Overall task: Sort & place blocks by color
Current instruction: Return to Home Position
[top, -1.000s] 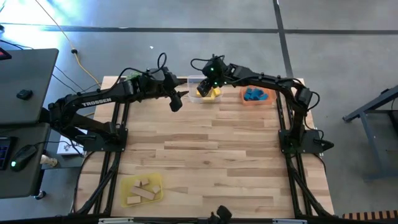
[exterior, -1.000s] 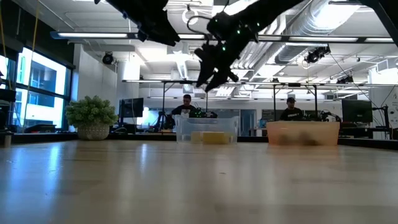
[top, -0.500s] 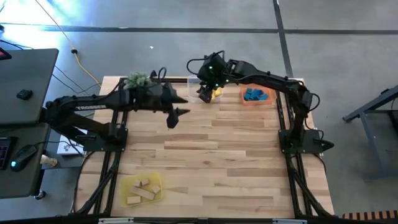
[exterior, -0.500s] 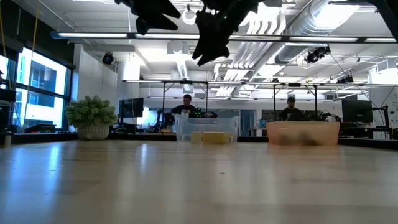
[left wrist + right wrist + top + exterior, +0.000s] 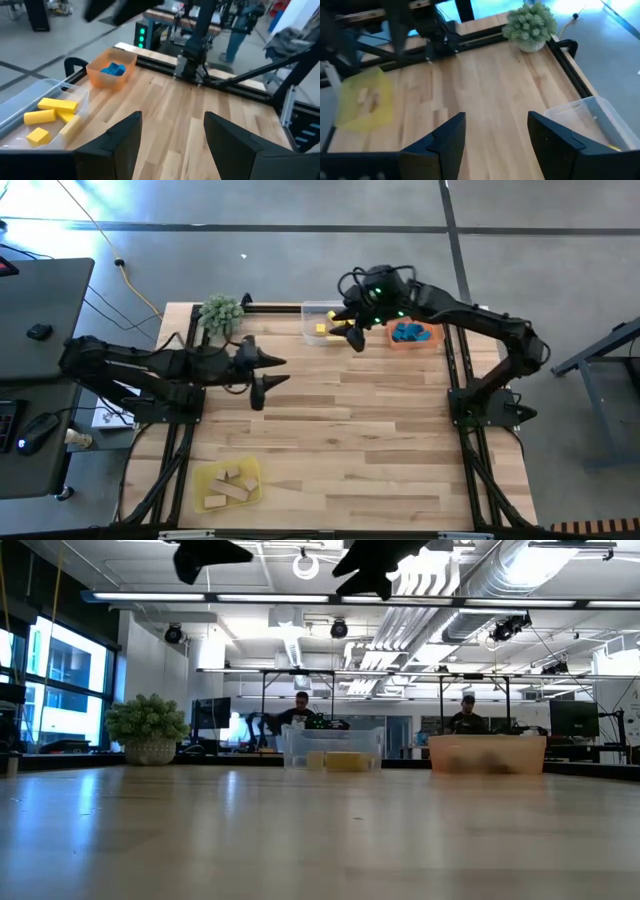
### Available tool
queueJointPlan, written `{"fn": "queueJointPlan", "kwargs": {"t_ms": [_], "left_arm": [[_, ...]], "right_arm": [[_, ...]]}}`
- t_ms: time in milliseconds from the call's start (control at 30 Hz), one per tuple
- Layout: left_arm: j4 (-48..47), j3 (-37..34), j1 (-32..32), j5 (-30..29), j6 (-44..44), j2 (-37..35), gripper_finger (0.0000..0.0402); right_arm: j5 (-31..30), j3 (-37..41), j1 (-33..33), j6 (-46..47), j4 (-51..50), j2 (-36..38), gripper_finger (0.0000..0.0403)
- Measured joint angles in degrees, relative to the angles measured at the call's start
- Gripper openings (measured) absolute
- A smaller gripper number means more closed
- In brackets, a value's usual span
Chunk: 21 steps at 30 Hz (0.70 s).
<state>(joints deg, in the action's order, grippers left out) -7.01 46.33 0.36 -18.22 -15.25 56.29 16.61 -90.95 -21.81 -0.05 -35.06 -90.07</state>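
Yellow blocks (image 5: pixel 50 117) lie in the clear tray (image 5: pixel 322 320) at the table's far edge. Blue blocks (image 5: pixel 112 70) fill the orange tray (image 5: pixel 410 333) to its right. Plain wood blocks (image 5: pixel 228 483) rest in the yellow tray (image 5: pixel 365 97) near the front left corner. My left gripper (image 5: pixel 272 372) hangs open and empty above the table's left half, its fingers pointing right (image 5: pixel 172 140). My right gripper (image 5: pixel 353 333) hovers open and empty between the clear and orange trays (image 5: pixel 496 137). In the low view both grippers show only at the top edge.
A green spiky plant (image 5: pixel 221 311) stands at the far left corner, also visible in the right wrist view (image 5: pixel 532 27). Black frame rails run along the table's sides. Bare wood (image 5: pixel 360 430) spans the middle of the table. People sit at benches beyond the far edge.
My left gripper has drawn back from beside the clear tray toward the table's left and near side. My right gripper has moved up from over the clear tray. Both have risen in the low view.
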Motion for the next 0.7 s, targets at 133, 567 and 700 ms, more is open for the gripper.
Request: {"fn": "queueJointPlan", "kwargs": {"t_ms": [133,567,700], "left_arm": [[0.14,-4.57,-1.38,-0.64,-0.65,-6.83,0.0202],[0.76,-23.39,-1.66,-0.4,-2.25,-29.93,0.0202],[0.84,-28.44,-1.66,2.39,-2.31,-35.68,0.0202]], "right_arm": [[0.02,5.99,2.12,4.09,5.26,5.37,0.0201],[-18.49,15.07,11.09,14.84,20.29,12.2,0.0201],[-22.22,15.07,13.33,15.11,20.34,12.2,0.0201]]}}
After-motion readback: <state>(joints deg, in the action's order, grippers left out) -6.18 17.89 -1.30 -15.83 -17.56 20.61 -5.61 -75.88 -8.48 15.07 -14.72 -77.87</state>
